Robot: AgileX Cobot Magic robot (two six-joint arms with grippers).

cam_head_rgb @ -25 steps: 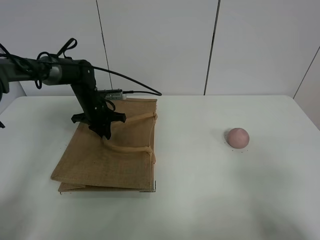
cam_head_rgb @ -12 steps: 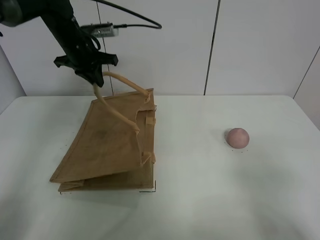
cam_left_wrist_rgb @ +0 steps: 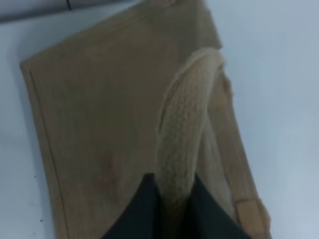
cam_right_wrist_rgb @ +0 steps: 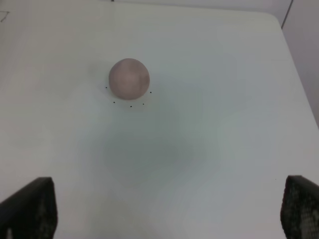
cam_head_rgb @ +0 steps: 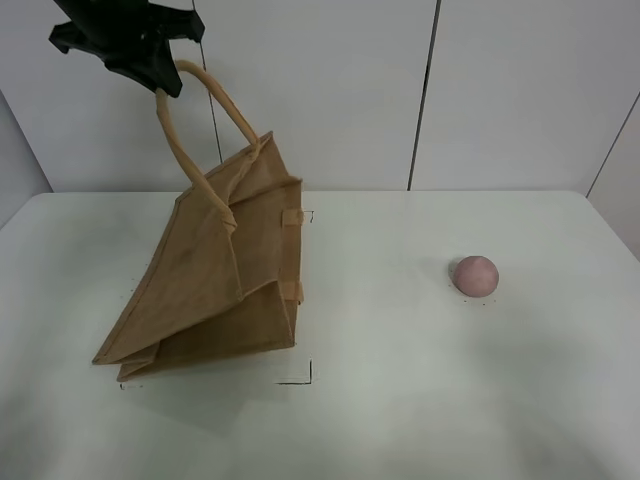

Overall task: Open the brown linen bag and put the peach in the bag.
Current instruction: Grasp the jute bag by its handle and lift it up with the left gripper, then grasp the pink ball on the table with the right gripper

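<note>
Left wrist: end effector (cam_left_wrist_rgb: 173, 201) around bag handle (cam_left_wrist_rgb: 189, 114)

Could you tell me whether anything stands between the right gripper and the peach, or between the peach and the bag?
Nothing visible does. Only bare table lies between the open right gripper and the peach, and between the peach and the brown linen bag.
</note>
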